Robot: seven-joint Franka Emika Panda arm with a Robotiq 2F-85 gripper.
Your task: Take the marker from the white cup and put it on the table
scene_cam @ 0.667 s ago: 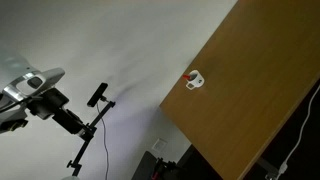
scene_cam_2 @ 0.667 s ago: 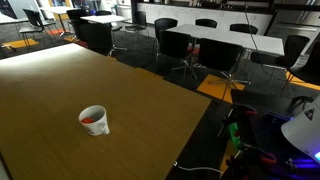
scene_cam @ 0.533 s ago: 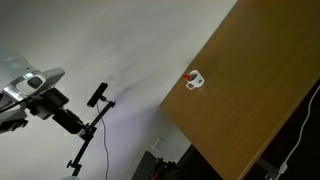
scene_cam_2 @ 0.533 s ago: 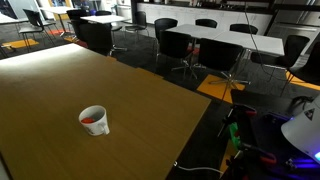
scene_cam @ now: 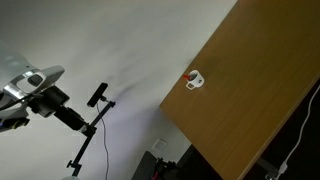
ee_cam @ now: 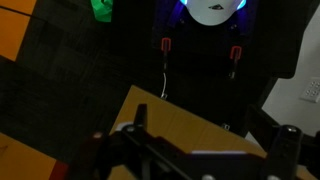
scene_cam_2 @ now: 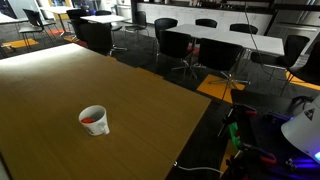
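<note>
The white cup (scene_cam_2: 94, 119) (scene_cam_2: 96, 123) stands on the brown table (scene_cam_2: 50, 75) near its front part, with the red marker lying inside it. The cup also shows in an exterior view (scene_cam: 193, 80), near the table's (scene_cam: 250, 100) edge, with red at its rim. My gripper (scene_cam: 38, 96) hangs far off the table, well away from the cup. In the wrist view its two dark fingers (ee_cam: 213, 138) stand apart with nothing between them, above a corner of the table (ee_cam: 175, 125). The cup is out of the wrist view.
Black office chairs (scene_cam_2: 185, 45) and white tables (scene_cam_2: 230, 35) stand beyond the table. A camera on a black stand (scene_cam: 98, 98) is beside my arm. Cables and lit equipment (scene_cam_2: 240, 140) are by the table's edge.
</note>
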